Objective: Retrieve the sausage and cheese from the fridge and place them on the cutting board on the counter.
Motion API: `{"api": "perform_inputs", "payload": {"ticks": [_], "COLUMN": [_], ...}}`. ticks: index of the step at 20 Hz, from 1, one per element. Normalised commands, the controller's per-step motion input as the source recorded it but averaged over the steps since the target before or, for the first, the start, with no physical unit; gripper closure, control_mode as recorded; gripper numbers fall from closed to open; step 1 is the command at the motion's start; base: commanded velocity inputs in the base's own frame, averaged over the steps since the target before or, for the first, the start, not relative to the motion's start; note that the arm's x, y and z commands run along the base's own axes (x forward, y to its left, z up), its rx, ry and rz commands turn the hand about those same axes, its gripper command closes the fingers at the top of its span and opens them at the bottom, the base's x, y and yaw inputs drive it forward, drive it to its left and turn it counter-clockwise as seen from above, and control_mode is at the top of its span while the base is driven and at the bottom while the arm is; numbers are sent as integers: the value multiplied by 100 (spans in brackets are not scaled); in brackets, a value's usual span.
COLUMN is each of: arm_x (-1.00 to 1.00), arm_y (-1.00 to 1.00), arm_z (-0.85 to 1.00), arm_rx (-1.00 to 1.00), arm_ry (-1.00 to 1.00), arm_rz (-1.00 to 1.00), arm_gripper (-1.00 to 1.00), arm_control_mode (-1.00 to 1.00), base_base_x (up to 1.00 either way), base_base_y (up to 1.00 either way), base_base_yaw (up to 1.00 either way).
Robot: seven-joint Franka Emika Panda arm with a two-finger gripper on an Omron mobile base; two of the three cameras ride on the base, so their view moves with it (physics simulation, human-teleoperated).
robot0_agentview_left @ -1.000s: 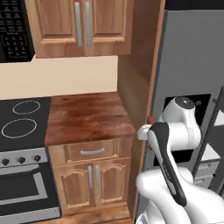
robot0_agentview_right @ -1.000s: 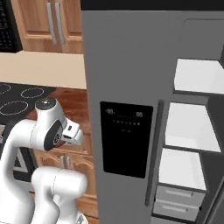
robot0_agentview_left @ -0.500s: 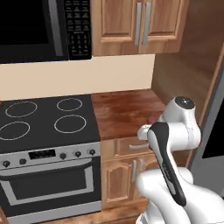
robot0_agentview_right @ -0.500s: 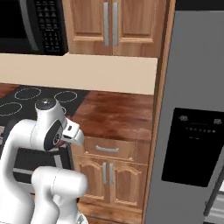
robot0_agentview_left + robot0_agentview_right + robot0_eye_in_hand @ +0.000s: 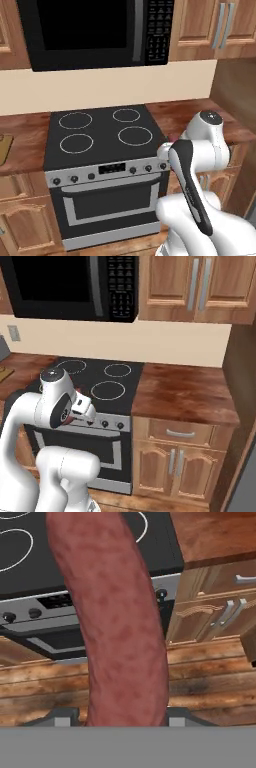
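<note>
In the hand view the dark red-brown sausage [image 5: 115, 622] rises close and large between the two finger tips, and my gripper [image 5: 122, 714] is shut on it. The hand [image 5: 84, 407] sits tucked against the arm, above the front edge of the black stovetop [image 5: 102, 132]. A tan corner of the cutting board [image 5: 3, 147] peeks in at the far left on the reddish-brown counter [image 5: 25, 150]. A grey sliver of the fridge [image 5: 249, 481] shows at the lower right edge. The cheese is out of view.
A black microwave [image 5: 95, 32] hangs over the stove, whose oven door and knobs [image 5: 110, 197] face me. Wooden wall cabinets [image 5: 200, 286] are at the upper right. A stretch of counter [image 5: 180, 396] over light wood cabinets lies right of the stove.
Both base views have swept left, from the fridge front past the counter to the stove, so the base has moved. The arm's pose and its grip look the same.
</note>
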Motion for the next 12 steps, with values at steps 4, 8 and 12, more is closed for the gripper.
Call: {"api": "perform_inputs", "payload": {"ticks": [4,8,12], "arm_x": [0,0,0], "arm_y": [0,0,0], "arm_z": [0,0,0], "arm_rx": [0,0,0], "arm_ry": [0,0,0], "arm_rz": [0,0,0], "arm_gripper": [100,100,100], "arm_control_mode": [100,100,100], "base_base_x": [17,63,67], "base_base_y": [100,100,100], "base_base_yaw": [-4,-7,-9]}}
